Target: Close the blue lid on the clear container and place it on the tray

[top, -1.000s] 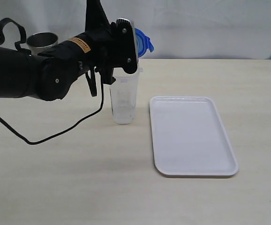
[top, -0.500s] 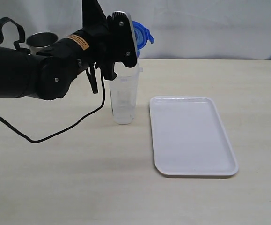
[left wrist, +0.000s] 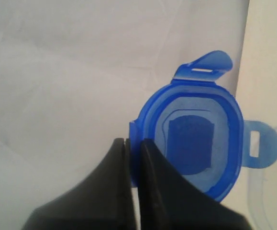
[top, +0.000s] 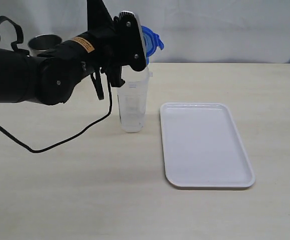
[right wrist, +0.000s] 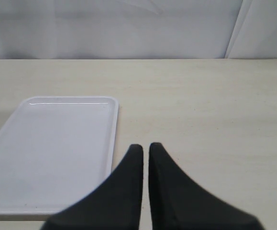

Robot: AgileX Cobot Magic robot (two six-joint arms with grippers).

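At the far left, by the back edge of the tabletop (top: 59,200), stands a shiny steel cup (top: 44,44). Nobody needs it for this job.

In front of it the big black left arm (top: 34,75) reaches across, lying almost flat, with its wrist up high. A black cable hangs down from it in a loop over the tabletop. The left fingers (left wrist: 144,148) are squeezed narrow and pinch the edge of the blue lid (top: 152,42). The lid is up in the air, a bit above the top of the clear container (top: 132,102) and toward its right side. It stands on its edge, not flat, so I think the arm must tip it over before it can press it down.

The clear container stands upright on the tabletop, near the middle, just beside the far left corner of the tray (top: 205,145). It is open on top and looks empty. It waits close to the tray, so the trip over should be short.

The white tray lies flat, right of the middle, with nothing on it.

The right fingers (right wrist: 139,152) are pressed together and hold nothing. They hang above the bare tabletop near the tray, out of the way.
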